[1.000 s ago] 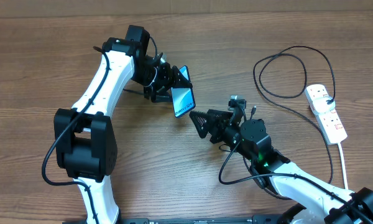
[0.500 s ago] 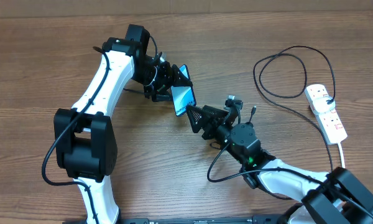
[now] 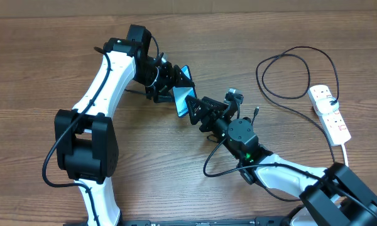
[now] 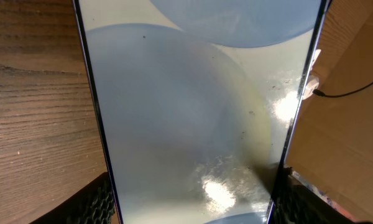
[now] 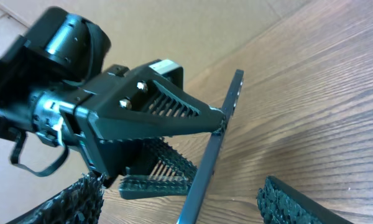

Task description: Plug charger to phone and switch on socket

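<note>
overhead: shows the left gripper (image 3: 178, 88) clamped on the phone (image 3: 183, 99), lifting it clear of the table (image 3: 50, 37), tilted, blue screen facing up and toward the right arm. puts the right gripper (image 3: 191, 112) right at the phone's lower end, jaws spread wide. cannot tell from up here whether anything touches there. finds the socket (image 3: 330, 113) lying flat near the table's right edge, well apart from the phone, with a white cord (image 3: 347, 157) running off toward the near side. traces the charger (image 3: 258, 74) as a thin black loop on the wood beside the socket, apart from the phone.

left wrist: fills about half with the phone's pale screen, glare low on the right. catches dark ribbed fingers (image 4: 99, 200) at both lower corners, pressed against the phone's long edges. glimpses wood grain on the left and a short stretch of the thin black cable at the far right.

right wrist: looks at the phone edge-on, a thin dark slab slanting from upper right down to bottom centre. shows the left gripper's two fingers closed on its long edges from the left. has its own ribbed pads (image 5: 81, 199) in the two lower corners, far apart, with the phone's bottom end between them and bare wood in the gap on the right. no contact visible.
</note>
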